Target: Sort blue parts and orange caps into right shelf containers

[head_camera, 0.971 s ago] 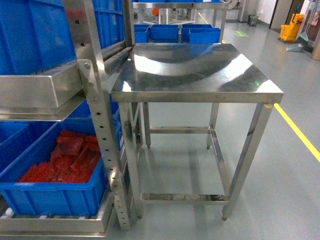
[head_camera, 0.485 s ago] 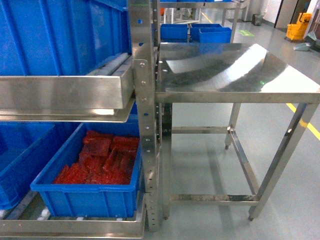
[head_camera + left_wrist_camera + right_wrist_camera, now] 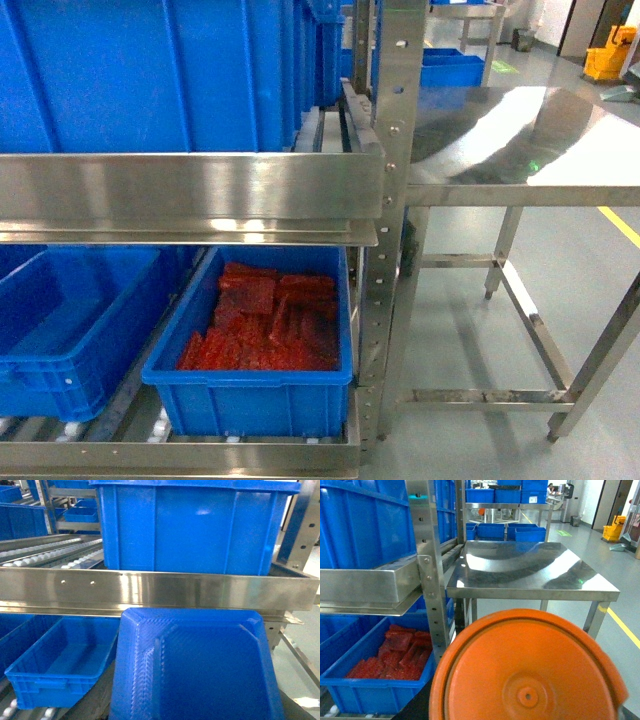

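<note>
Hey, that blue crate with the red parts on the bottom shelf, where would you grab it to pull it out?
Grip the crate of red parts by its thick front rim, coming from the front. The upper shelf rail overhangs it, blocking a top approach. A second blue crate sits close on its left and the rack upright on its right, so only the front face is free.

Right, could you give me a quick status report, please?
Grippers partly visible. Blue part fills left wrist view, orange cap fills right wrist view. Shelf ahead, lower container holds red pieces.
</note>
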Motion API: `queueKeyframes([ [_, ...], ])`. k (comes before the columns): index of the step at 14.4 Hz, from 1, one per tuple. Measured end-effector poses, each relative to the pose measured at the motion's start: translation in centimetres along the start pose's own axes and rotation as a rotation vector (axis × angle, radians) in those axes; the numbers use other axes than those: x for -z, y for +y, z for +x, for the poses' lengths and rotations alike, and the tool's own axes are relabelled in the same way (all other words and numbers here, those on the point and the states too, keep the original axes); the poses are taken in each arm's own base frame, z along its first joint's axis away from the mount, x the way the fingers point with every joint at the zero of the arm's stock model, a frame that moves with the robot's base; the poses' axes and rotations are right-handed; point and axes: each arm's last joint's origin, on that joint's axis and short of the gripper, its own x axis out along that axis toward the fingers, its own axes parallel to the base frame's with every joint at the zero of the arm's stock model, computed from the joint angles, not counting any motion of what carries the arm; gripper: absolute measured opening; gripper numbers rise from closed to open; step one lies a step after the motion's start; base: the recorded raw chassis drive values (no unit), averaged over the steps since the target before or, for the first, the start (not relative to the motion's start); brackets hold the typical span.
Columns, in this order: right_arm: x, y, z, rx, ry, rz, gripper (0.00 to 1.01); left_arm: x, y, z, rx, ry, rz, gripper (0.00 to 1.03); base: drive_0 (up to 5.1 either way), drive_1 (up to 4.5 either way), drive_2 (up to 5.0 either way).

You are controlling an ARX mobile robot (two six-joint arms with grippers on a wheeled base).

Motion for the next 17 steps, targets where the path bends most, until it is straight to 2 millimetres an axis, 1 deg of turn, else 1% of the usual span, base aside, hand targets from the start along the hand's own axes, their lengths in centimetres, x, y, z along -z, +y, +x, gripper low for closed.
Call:
queueKeyframes([
  [17, -0.03, 0.00, 0.00, 0.000, -0.003, 0.000, 0.44, 0.00, 0.00, 0.00, 0.000, 0.000, 0.000, 0.42, -5.1, 2.37, 2.4],
])
